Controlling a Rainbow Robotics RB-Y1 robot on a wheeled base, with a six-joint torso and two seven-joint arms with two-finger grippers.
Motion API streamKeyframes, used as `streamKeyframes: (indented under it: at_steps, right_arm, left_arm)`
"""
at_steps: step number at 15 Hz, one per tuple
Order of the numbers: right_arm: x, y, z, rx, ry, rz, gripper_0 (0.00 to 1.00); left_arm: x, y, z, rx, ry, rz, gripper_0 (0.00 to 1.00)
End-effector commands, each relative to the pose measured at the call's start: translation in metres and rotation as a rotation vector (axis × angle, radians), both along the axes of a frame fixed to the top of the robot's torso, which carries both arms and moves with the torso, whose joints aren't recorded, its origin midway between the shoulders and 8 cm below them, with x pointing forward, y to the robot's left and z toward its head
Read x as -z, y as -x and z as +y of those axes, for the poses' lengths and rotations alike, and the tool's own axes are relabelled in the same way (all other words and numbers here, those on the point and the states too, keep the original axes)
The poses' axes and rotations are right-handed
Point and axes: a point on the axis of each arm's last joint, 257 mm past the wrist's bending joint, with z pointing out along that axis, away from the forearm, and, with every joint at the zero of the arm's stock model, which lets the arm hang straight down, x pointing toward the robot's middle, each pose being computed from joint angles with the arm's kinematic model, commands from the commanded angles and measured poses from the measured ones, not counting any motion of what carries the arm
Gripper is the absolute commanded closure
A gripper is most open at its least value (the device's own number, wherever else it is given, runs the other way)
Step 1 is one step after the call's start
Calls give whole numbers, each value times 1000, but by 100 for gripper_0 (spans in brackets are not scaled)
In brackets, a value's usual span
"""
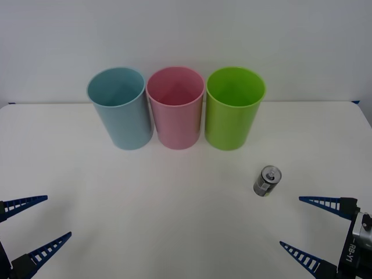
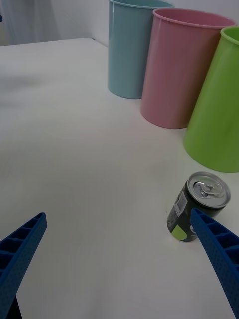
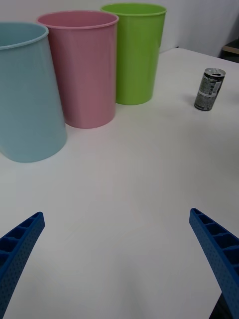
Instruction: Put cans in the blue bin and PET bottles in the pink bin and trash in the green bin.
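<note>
A small silver-grey can (image 1: 267, 181) with a dark label stands upright on the white table, in front of the green bin (image 1: 233, 108). The blue bin (image 1: 120, 108), pink bin (image 1: 175, 108) and green bin stand in a row at the back. My right gripper (image 1: 299, 222) is open at the front right, a short way from the can (image 2: 199, 206), which sits close to one fingertip in the right wrist view. My left gripper (image 1: 58, 217) is open at the front left, far from the can (image 3: 209, 88). No PET bottles or trash are in view.
The white table (image 1: 163, 203) stretches wide between the grippers and the bins. A white wall rises behind the bins. The table's back edge runs just behind the bins.
</note>
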Motion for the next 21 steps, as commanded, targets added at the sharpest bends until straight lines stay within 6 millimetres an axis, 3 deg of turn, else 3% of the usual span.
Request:
streamKeyframes:
  at_steps: [1, 14, 17, 21]
  right_arm:
    - [0, 0, 0, 0, 0, 0, 0]
    - [-6, -3, 5, -1, -21, -17, 0]
    - [-17, 0, -2, 3, -35, -33, 0]
    - [-5, 8, -31, 45, -85, 4, 0]
  left_arm:
    - [0, 0, 0, 0, 0, 0, 0]
    - [0, 0, 0, 0, 0, 0, 0]
    - [0, 0, 0, 0, 0, 0, 0]
    - [0, 0, 0, 0, 0, 0, 0]
